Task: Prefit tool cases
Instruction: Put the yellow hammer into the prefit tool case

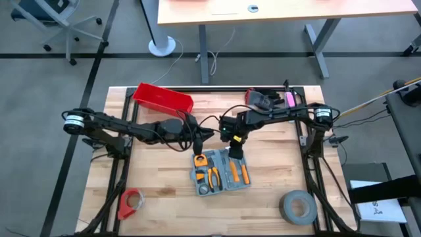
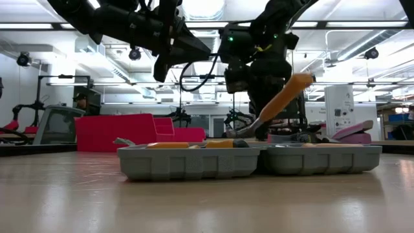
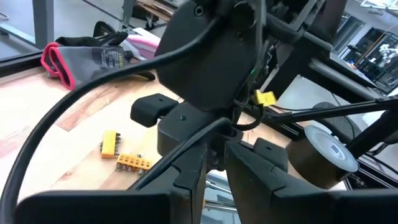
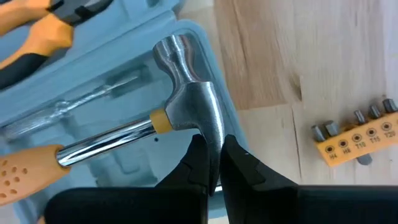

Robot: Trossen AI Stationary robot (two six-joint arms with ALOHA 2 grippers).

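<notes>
With the case (image 1: 222, 187) lying opened flat on the counter (image 1: 151, 178), just toward 6 o'clock from the counter's centre, both arms reach in over its 12 o'clock edge.

**Right gripper** (image 4: 212, 146)
- Position: over the 1 o'clock corner of the case.
- Fingers (image 4: 196, 165): pinched tight on the steel head of a hammer (image 4: 186, 106).
- In the low view the hammer (image 2: 284, 97) stands tilted, with its head down at the case (image 2: 187, 162) and its orange handle raised.

**Left gripper** (image 1: 196, 148)
- Position: over the 11 o'clock corner of the case. In the low view it hangs well above the case.
- Fingers (image 3: 186, 180): a narrow gap apart, with nothing seen between them.

**Count of items**
- Case: one, with two halves side by side.
- Hammer: one.
- Orange-handled tools lying in the case recesses: pliers (image 1: 212, 176), one pair. Beside them lies one straight tool (image 1: 239, 172); its type cannot be told.
- Yellow bit holders (image 3: 124, 155) on the counter beside the case: two.
- Red bin (image 1: 163, 99): one, at the counter's 11 o'clock corner.
- Tape rolls: two. The grey tape roll (image 1: 299, 206) is at 5 o'clock and the red tape roll (image 1: 131, 203) at 7 o'clock.
- Glove (image 1: 263, 99): a dark one at 1 o'clock.
</notes>
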